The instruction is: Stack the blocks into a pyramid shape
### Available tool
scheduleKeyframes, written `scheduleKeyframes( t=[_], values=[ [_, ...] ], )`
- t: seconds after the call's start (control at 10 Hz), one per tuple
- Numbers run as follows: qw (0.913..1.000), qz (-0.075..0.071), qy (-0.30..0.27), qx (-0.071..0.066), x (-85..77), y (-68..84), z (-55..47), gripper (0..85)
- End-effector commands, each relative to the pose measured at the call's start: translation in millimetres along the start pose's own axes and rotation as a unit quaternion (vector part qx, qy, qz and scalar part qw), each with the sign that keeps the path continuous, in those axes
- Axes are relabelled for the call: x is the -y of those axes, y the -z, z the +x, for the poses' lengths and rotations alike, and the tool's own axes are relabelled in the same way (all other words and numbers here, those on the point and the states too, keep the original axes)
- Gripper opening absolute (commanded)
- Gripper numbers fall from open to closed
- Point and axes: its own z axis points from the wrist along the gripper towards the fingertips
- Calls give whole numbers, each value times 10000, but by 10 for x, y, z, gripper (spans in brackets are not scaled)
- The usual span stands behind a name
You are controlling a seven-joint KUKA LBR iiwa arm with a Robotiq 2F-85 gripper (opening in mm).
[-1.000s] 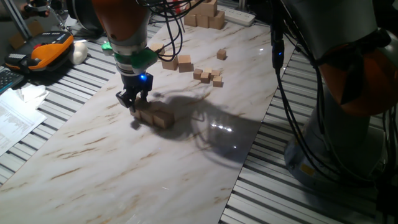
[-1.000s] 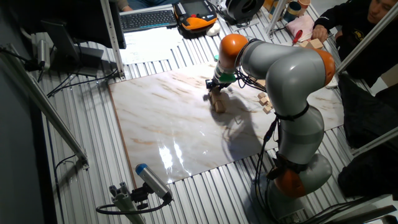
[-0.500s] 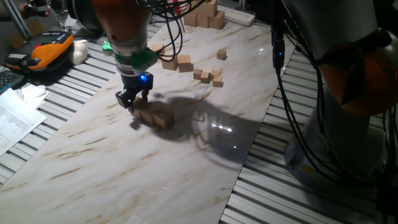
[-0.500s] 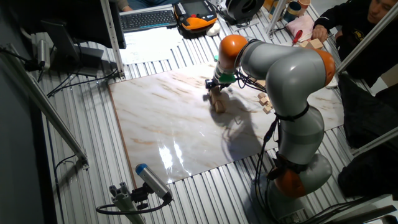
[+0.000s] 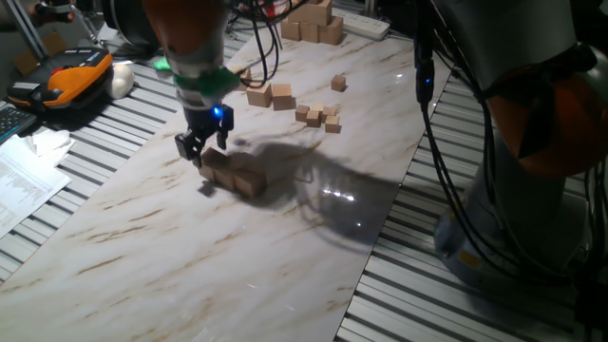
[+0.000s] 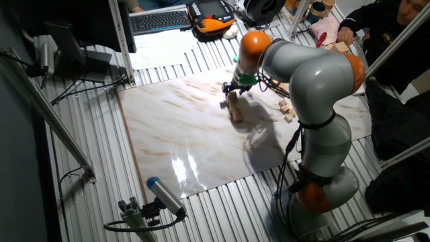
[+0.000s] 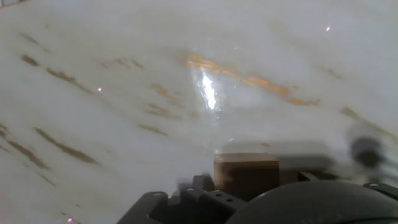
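Note:
Light-tan wooden blocks (image 5: 237, 175) lie in a short touching row on the marble board; the row also shows in the other fixed view (image 6: 235, 111). My gripper (image 5: 201, 152) hangs just above the row's left end with its jaws apart and nothing between them; it also shows in the other fixed view (image 6: 232, 89). In the hand view one block (image 7: 245, 173) rests on the board at the bottom edge, with a shadow beside it. Two more blocks (image 5: 272, 95) sit side by side farther back, and a single one (image 5: 337, 84) lies to their right.
Several much smaller tan cubes (image 5: 319, 117) lie behind the row. A pile of bigger pale blocks (image 5: 312, 23) stands at the board's far end. The ribbed metal table (image 5: 104, 133) surrounds the board. Black cables (image 5: 423, 66) and the arm's base are on the right.
The gripper has risen a little off the row's left end. More of the end block shows. The row and the loose blocks have stayed put.

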Motion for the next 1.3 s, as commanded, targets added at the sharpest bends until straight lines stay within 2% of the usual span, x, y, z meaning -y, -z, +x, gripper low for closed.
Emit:
scheduleKeyframes(
  t=[0.0, 0.1, 0.4, 0.5, 0.7, 0.8, 0.9, 1.0, 1.1, 1.2],
  values=[
    [10000, 1, 11, 8, 26, 57, -40, 510],
    [10000, -33, 64, 3, 73, 100, -102, 510],
    [9999, -6, 147, -21, 244, 269, -330, 510],
    [9999, 39, 158, 25, 290, 286, -372, 510],
    [9996, 0, 290, 36, 411, 288, -466, 510],
    [9990, -78, 448, -3, 450, 289, -510, 340],
    [9986, -79, 512, -63, 450, 289, -510, 340],
    [9978, -50, 635, -157, 450, 289, -510, 0],
    [9979, -217, 552, -269, 450, 289, -510, 0],
    [9990, -178, 331, -262, 450, 289, -510, 0]
  ],
)
